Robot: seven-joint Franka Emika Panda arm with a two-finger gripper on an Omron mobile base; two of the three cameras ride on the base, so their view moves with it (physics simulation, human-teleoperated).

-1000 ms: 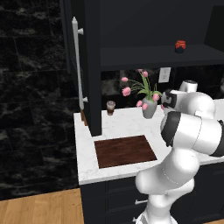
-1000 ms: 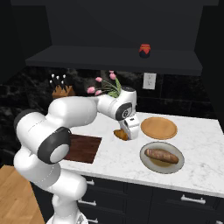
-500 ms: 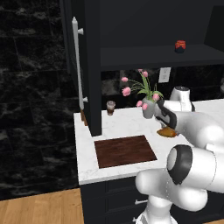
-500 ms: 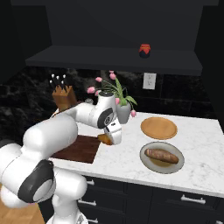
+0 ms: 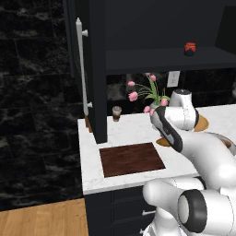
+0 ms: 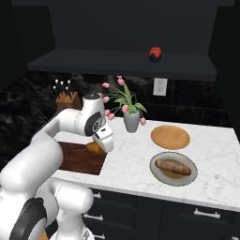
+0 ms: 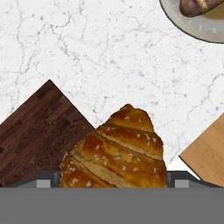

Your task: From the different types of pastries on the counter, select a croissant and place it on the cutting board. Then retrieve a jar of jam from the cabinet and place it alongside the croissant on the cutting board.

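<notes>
A golden-brown croissant (image 7: 118, 148) sits between my gripper's (image 7: 112, 181) fingers, shut on it. In the right base view the gripper (image 6: 99, 145) holds the croissant (image 6: 94, 148) just above the right edge of the dark reddish-brown cutting board (image 6: 77, 159). From the left base view, the croissant (image 5: 162, 142) peeks out under the gripper (image 5: 166, 138), right of the cutting board (image 5: 131, 159). A corner of the board (image 7: 39, 127) lies below the hand. The red jar of jam (image 6: 155, 54) stands on the dark cabinet shelf (image 6: 122, 65), also seen as the jar (image 5: 189, 48).
A long brown roll (image 6: 173, 166) lies on a grey plate (image 6: 159, 176). A flat round tan disc (image 6: 170, 137) sits behind it. A vase of pink tulips (image 6: 131, 119), a knife block (image 6: 65, 98) and a brown cup (image 5: 116, 113) stand at the back. The cabinet door (image 5: 94, 69) hangs open.
The arm has swung left across the counter, carrying the croissant from near the tan disc to the cutting board's right edge.
</notes>
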